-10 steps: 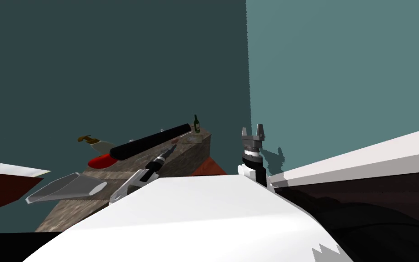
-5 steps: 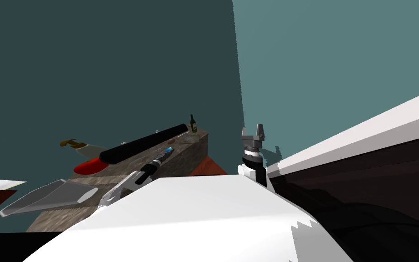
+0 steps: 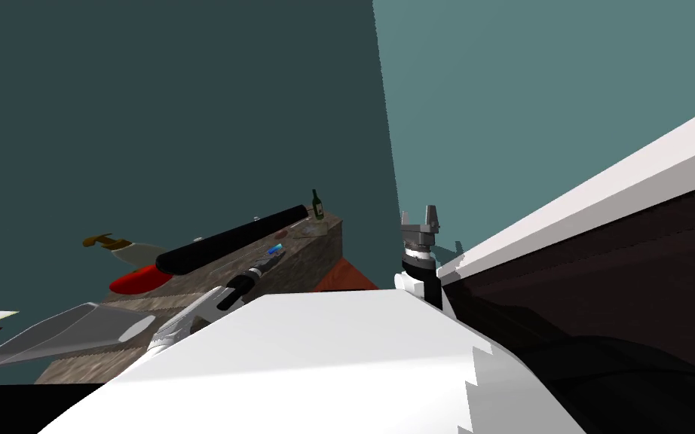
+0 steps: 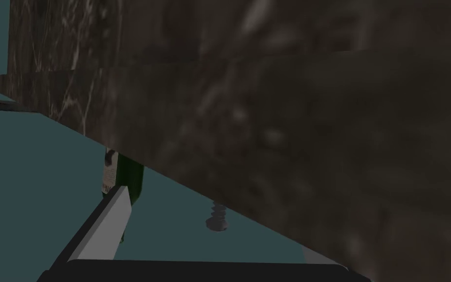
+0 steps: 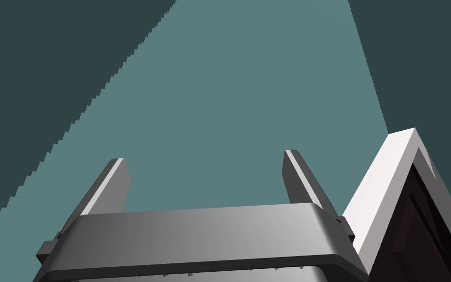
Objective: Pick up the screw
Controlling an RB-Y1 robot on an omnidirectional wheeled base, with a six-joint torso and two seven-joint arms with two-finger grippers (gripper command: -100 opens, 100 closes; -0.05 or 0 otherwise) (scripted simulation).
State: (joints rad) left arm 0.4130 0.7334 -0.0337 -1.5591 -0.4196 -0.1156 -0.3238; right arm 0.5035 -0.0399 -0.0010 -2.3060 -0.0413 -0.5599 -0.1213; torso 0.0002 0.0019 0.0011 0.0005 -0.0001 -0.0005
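The screw (image 4: 217, 219) stands on end on the counter (image 4: 293, 122), ahead of the left hand (image 3: 270, 258), which is spread. Small, light and hard, it is best pinched across its threads.

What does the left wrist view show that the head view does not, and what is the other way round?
The left wrist view adds the small grey screw, standing on the marbled brown table top in line with the gap between the fingers of the open left tool. The head view adds the long black cylinder, the red object, the grey scoop and the open right tool, held up apart from the table. Both share the table top and the green bottle at its far end.
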